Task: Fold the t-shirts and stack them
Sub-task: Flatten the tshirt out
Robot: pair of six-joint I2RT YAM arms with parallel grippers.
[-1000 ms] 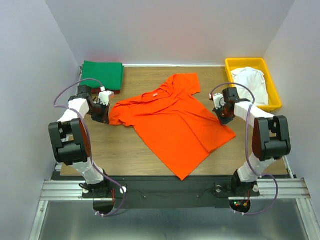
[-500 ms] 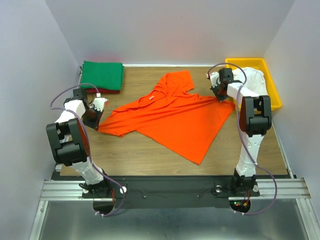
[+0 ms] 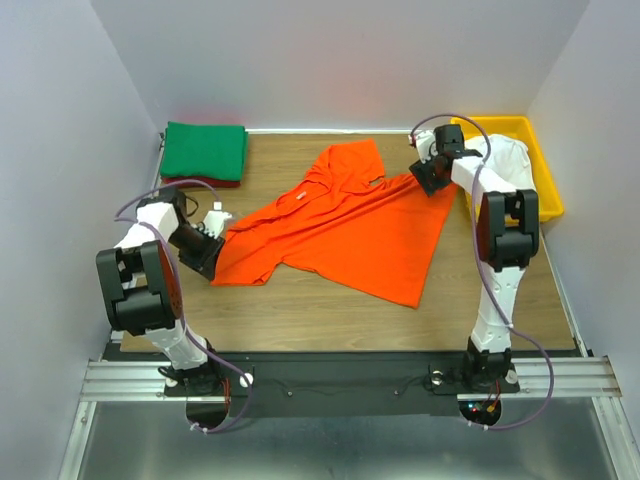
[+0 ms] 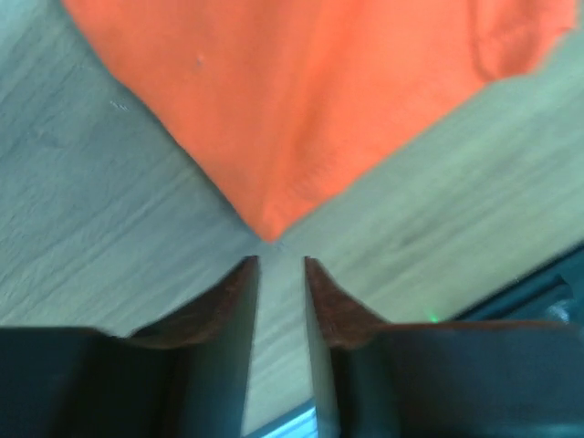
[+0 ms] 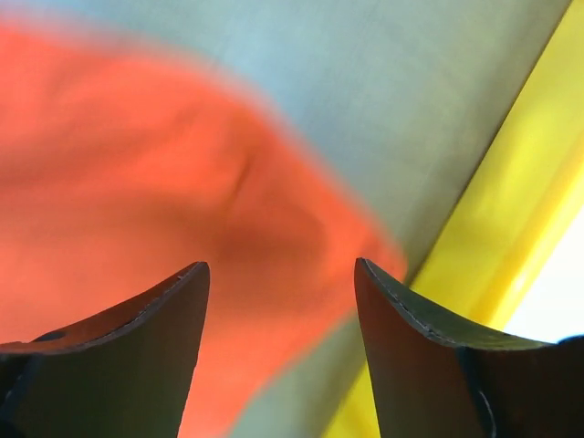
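The bright orange t-shirt [image 3: 340, 225] lies spread on the wooden table, collar to the far left, hem to the right. My left gripper [image 3: 208, 266] sits at the shirt's near-left corner; in the left wrist view [image 4: 278, 260] it is open by a narrow gap, with the orange corner [image 4: 301, 100] just beyond its tips and nothing between them. My right gripper [image 3: 432, 178] hovers over the shirt's far-right corner [image 5: 137, 201], open wide [image 5: 281, 265] and holding nothing. A folded green t-shirt [image 3: 205, 150] lies on a dark red one [image 3: 200, 182] at the far left. A white t-shirt [image 3: 505, 165] lies in the tray.
The yellow plastic tray [image 3: 510, 125] stands at the far right, close beside my right gripper, and its wall [image 5: 493, 237] fills the right of the right wrist view. Grey walls close off the table on three sides.
Both grippers have opened and let go of the orange shirt, which now lies flatter. The left gripper has moved nearer, and the shirt's left corner has moved with it.
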